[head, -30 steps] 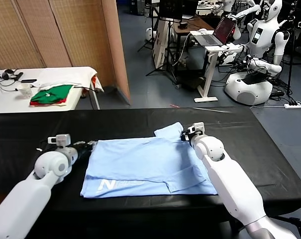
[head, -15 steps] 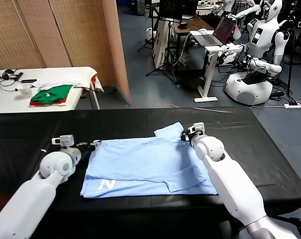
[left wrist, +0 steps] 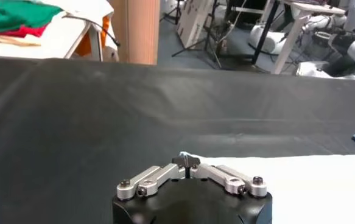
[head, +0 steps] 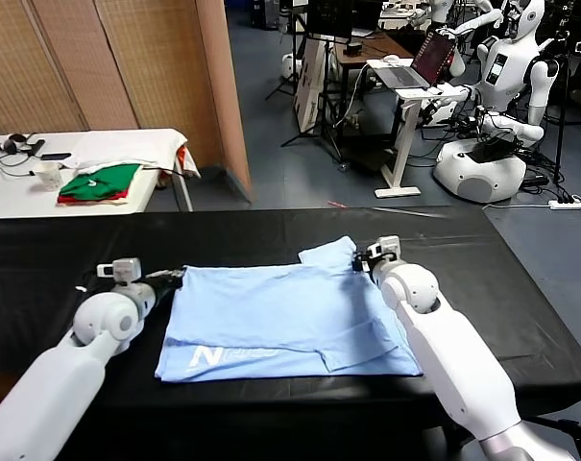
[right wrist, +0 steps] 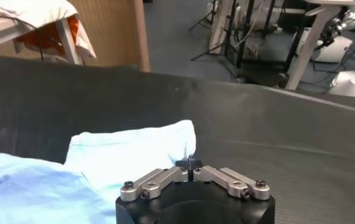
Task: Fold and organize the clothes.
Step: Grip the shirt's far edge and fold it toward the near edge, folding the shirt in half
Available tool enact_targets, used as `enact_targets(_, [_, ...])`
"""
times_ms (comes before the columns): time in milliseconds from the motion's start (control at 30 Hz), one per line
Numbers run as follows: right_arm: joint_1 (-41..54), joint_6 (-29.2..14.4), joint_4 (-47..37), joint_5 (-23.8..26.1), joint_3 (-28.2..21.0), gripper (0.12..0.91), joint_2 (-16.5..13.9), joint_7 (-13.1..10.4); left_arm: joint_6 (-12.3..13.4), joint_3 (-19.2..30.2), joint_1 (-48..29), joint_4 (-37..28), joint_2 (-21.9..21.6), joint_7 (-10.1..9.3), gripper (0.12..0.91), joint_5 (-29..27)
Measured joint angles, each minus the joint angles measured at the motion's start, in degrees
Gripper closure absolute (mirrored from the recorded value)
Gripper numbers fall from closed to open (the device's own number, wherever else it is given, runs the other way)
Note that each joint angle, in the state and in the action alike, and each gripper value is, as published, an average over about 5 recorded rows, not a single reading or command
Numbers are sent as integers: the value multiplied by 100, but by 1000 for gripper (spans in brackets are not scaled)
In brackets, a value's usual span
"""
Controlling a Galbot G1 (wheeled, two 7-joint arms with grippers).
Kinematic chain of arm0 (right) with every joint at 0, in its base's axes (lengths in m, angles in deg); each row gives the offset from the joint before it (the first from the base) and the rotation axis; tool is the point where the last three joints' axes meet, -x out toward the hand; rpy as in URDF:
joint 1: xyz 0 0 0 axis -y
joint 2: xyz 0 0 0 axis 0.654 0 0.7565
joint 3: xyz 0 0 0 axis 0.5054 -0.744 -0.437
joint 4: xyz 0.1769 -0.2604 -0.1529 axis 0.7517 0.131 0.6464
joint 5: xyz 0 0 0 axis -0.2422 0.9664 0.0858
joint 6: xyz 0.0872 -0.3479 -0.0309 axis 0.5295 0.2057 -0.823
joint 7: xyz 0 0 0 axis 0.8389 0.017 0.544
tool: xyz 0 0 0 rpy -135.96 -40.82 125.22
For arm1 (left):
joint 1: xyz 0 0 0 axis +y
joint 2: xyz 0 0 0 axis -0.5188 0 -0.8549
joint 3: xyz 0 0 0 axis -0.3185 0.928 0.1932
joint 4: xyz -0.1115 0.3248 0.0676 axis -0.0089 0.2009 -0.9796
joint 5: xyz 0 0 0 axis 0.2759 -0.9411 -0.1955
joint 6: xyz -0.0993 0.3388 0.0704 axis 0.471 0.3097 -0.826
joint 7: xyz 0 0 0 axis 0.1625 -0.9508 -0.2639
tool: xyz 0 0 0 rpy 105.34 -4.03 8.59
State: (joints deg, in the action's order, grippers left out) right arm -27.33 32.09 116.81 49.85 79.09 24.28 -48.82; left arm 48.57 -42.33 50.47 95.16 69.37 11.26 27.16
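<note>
1. Light-blue T-shirt (head: 285, 322) lies flat mid-worktop (head: 60, 250), black cloth.
2. Left gripper (head: 178, 278) at nine o'clock, right gripper (head: 358, 261) at two o'clock: jaws pinching shirt edges.
3. Laptop (head: 426, 60) and idle robots (head: 492, 106) beyond, twelve o'clock.

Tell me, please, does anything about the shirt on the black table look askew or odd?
Nothing is damaged or spilled. The light-blue T-shirt lies half folded, not square: one sleeve sticks out past the far edge by the right gripper, and a flap overlaps unevenly near the front edge. The left gripper pinches the opposite far corner, fingers shut.
</note>
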Motion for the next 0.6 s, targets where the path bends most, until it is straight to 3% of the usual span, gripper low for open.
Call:
enact_targets(333, [-381,203,778,-206,301,883,-363,-47,37,-446,671,836,-360,-28,886,51])
enact_targets(600, [-964,206,1657,-304,594,883,-829,-53,-18,-853,1365,1764,-642,-74,886,107])
